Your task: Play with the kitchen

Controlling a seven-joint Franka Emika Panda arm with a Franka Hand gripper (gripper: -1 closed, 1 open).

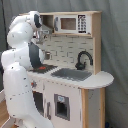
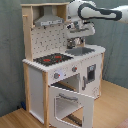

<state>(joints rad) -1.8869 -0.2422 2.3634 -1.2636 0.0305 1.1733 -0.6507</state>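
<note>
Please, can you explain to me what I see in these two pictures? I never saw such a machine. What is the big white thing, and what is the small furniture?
The big white thing is a white robot arm with rounded joints. The furniture is a white and light-wood toy play kitchen.

Both pictures come from fixed cameras off the arm, looking at opposite sides of the toy. In the first exterior view the arm stands in front and hides part of the kitchen. In the second exterior view the arm reaches in from above.

On the counter are a black stovetop with red rings and a grey sink with a black curved faucet. The white oven door hangs open. The gripper hangs above the sink; a small metal pot is held in it.
</note>
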